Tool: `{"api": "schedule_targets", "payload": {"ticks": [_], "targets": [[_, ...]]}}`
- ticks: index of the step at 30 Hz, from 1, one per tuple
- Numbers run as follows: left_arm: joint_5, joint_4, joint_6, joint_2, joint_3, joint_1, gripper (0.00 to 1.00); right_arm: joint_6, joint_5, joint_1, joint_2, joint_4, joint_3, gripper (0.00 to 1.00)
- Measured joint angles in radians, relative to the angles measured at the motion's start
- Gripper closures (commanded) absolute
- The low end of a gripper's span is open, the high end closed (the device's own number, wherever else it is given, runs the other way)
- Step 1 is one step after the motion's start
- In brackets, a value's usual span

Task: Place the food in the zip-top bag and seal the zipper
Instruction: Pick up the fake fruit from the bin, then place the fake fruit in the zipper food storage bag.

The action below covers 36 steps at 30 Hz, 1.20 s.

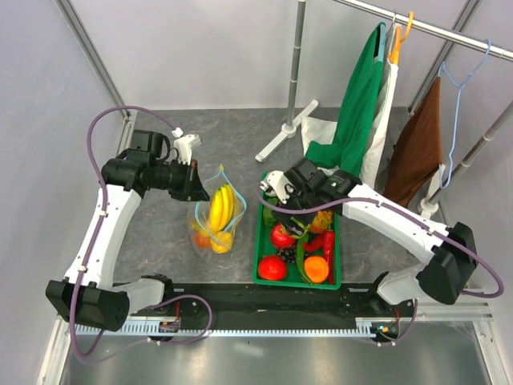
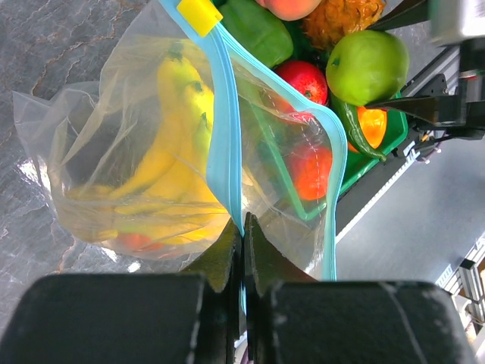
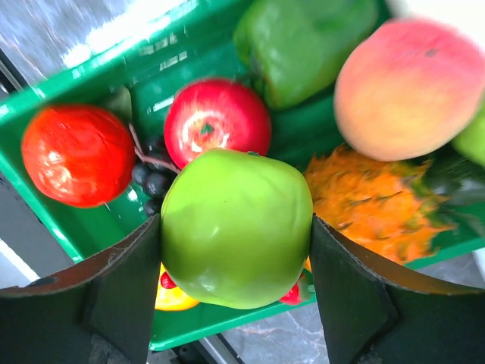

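The clear zip-top bag (image 1: 215, 218) stands left of the green crate (image 1: 263, 241), holding a yellow banana bunch (image 1: 222, 206) and orange and red pieces. My left gripper (image 1: 195, 183) is shut on the bag's light-blue zipper strip (image 2: 225, 144), pinched at the fingertips (image 2: 231, 246). The mouth gapes open, with a yellow slider (image 2: 199, 15) at its far end. My right gripper (image 3: 236, 254) is shut on a green apple (image 3: 236, 227), held above the crate (image 3: 155, 98). The apple also shows in the left wrist view (image 2: 367, 64).
The crate holds a red tomato (image 3: 76, 155), red apple (image 3: 217, 121), green pepper (image 3: 303, 45), peach (image 3: 413, 91), an orange spiky piece (image 3: 371, 205) and dark grapes (image 3: 151, 180). A clothes rack with green (image 1: 357, 112) and brown (image 1: 417, 148) garments stands back right.
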Motion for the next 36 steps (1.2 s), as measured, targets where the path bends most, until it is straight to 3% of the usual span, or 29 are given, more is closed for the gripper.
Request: {"api": "schedule_targets", "payload": {"ticks": [9,17,26,32,35,36], "targets": [[0.001,0.0,0.0,0.0,0.0,0.0,0.98,0.079,-0.072,-0.005,-0.002,0.003,0.225,0.46],[0.009,0.0,0.0,0.0,-0.002,0.0,0.98,0.277,-0.224,-0.005,0.03,0.229,0.444,0.52],[0.034,0.001,-0.001,0.002,-0.008,0.0,0.98,0.349,-0.267,0.097,0.168,0.373,0.418,0.5],[0.051,0.004,-0.002,0.006,-0.01,0.006,0.98,0.337,-0.264,0.162,0.202,0.386,0.366,0.45],[0.062,0.005,-0.004,0.008,-0.01,0.006,0.98,0.312,-0.261,0.189,0.204,0.387,0.354,0.32],[0.065,0.004,-0.004,0.008,-0.01,0.005,0.98,0.3,-0.261,0.201,0.204,0.386,0.349,0.22]]}}
